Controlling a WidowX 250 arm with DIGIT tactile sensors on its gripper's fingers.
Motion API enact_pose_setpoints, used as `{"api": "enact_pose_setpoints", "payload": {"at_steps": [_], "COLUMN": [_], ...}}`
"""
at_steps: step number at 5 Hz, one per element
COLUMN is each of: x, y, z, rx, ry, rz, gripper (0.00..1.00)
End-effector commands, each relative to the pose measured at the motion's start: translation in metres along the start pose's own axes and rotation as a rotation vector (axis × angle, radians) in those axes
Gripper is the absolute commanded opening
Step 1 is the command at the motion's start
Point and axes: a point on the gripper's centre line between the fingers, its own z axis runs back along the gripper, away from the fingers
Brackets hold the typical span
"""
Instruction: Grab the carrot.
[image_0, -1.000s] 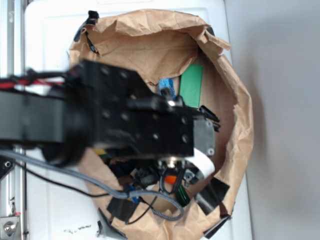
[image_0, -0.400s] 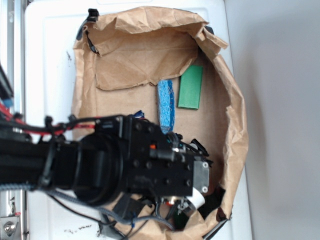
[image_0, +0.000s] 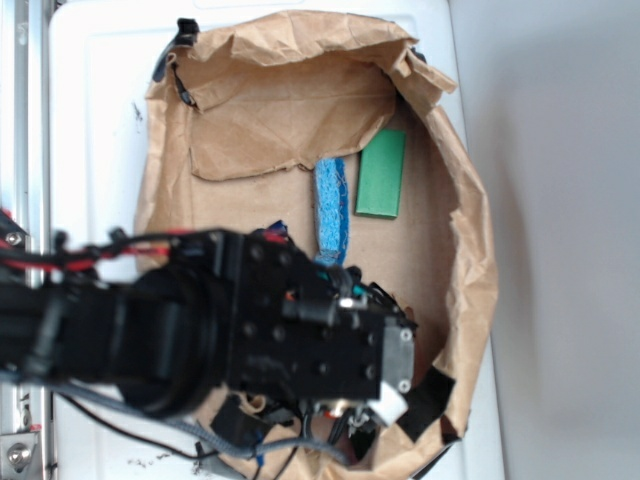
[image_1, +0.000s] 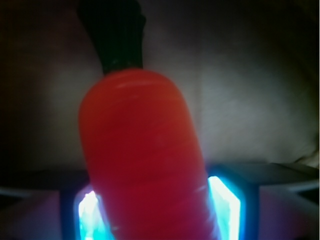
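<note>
I'm looking down on the brown paper liner (image_0: 300, 90) filling the bin, my arm (image_0: 200, 320) covering its near-left part — the gripper (image_1: 150, 215) is clamping the carrot (image_1: 142, 165), stem pointing away, blue sponge (image_0: 331, 210) and green block (image_0: 382, 173) lying farther off.

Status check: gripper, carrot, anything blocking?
Gripper low in the paper-lined bin, jaws either side of the carrot; closure unconfirmed. Carrot fills wrist view, stem away from camera. Nothing seen blocking.

Glossy orange carrot (image_1: 142, 160), dark stem pointing up, fills the wrist view.
</note>
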Motion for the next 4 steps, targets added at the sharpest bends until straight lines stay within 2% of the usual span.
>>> {"api": "enact_pose_setpoints", "payload": {"at_steps": [1,2,4], "x": [-0.025,-0.031,-0.025], "y": [0.032,0.036,0.024], "z": [0.102,0.127,0.129], "rx": [0.12,0.138,0.201], "ry": [0.001,-0.013,0.054], "rz": [0.302,0.41,0.468], "gripper": [0.0,0.0,0.0]}}
